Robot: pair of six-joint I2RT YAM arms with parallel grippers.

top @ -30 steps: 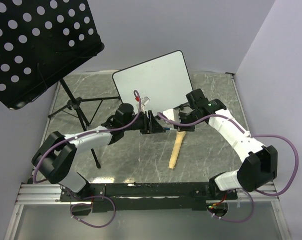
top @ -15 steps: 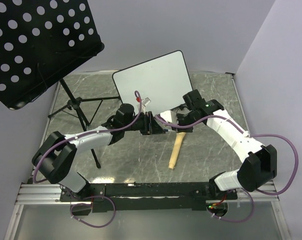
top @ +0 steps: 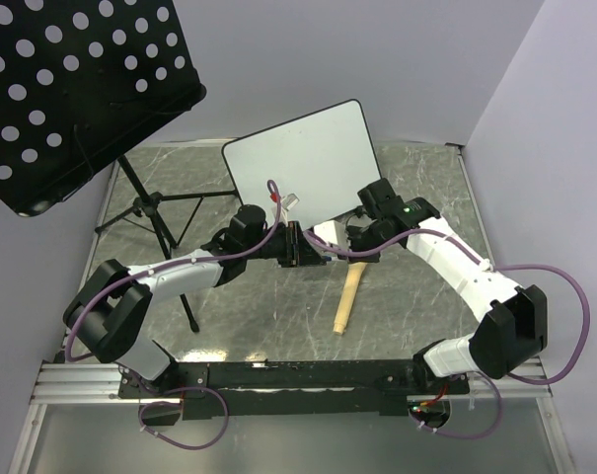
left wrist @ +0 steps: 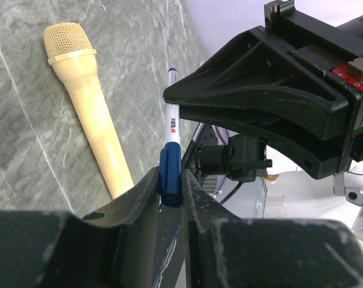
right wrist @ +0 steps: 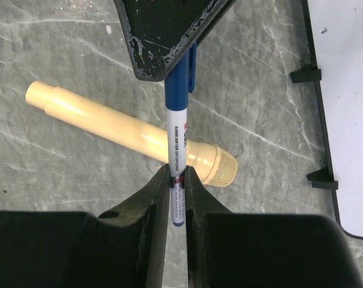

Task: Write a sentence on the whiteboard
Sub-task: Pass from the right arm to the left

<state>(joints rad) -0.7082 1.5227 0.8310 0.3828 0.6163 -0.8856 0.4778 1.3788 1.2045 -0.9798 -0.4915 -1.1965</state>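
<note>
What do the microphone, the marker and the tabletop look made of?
The microphone: cream plastic-looking body, smooth with a soft sheen, and a mesh grille, probably metal. The marker: glossy white plastic barrel with printing, blue cap. The tabletop: grey veined marble look, possibly only a printed laminate.

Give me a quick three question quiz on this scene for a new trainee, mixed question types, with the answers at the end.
1. True or false: the whiteboard already has writing on it.
2. Which part of the marker does the left gripper clamp? A) the blue cap B) the white barrel C) nothing
3. Fill in: the right gripper is shut on the marker's white ____, above the cream microphone.
Key: 1 false; 2 A; 3 barrel.
</note>
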